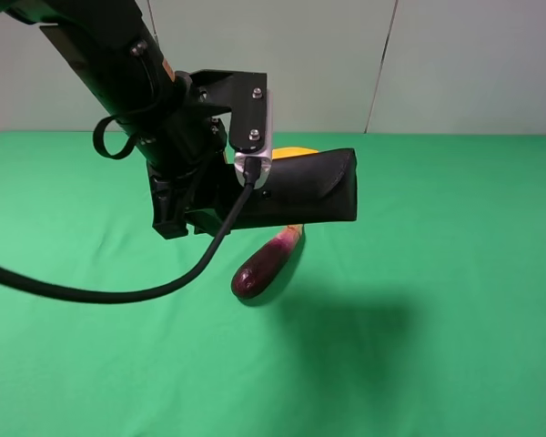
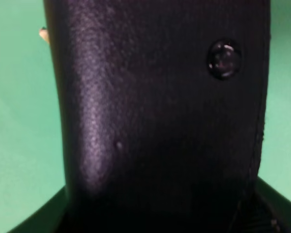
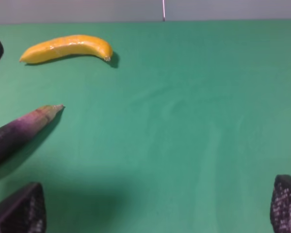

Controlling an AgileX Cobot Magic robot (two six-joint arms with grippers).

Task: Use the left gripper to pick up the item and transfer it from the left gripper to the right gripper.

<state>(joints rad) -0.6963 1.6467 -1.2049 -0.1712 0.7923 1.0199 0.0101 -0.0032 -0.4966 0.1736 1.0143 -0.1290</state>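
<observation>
Surface: green cloth [image 1: 455, 319] covers the whole table; it lies smooth apart from faint creases.
Background: pale panelled wall [image 1: 473, 64] behind the far edge of the cloth.
Case [image 1: 314, 187]: black, oblong, leather-like. It is clear of the cloth and its long axis runs roughly level. The curved flap edge shows toward its free end, which points to the right of the high view.
Case, left wrist view: fills almost the entire frame. Grained surface with one round snap stud [image 2: 223, 59] near one edge.
Left gripper [image 1: 227, 200]: clamped on the near end of the case. Its dark fingers [image 2: 39, 221] show at both sides of the case in the wrist view, pressed against it.
Left arm: enters from the upper left of the high view. White plate [image 1: 255, 164] sits just above the case.
Cable [image 1: 118, 293]: thick, black. It loops down from the plate and runs out at the left edge of the frame.
Right gripper [image 3: 153, 213]: jaws set wide apart, nothing between them, only cloth below. The two textured tips show at the corners of its wrist view. Not visible in the high view.
Eggplant [image 1: 266, 264]: purple, lying on the cloth below the case, stem end toward the far side. Apart from both grippers.
Banana [image 3: 68, 47]: yellow, on the cloth near the far edge, well apart from the eggplant. Mostly hidden behind the case in the high view.
Shadow [image 1: 346, 319]: broad and soft, on the cloth right of the eggplant.
</observation>
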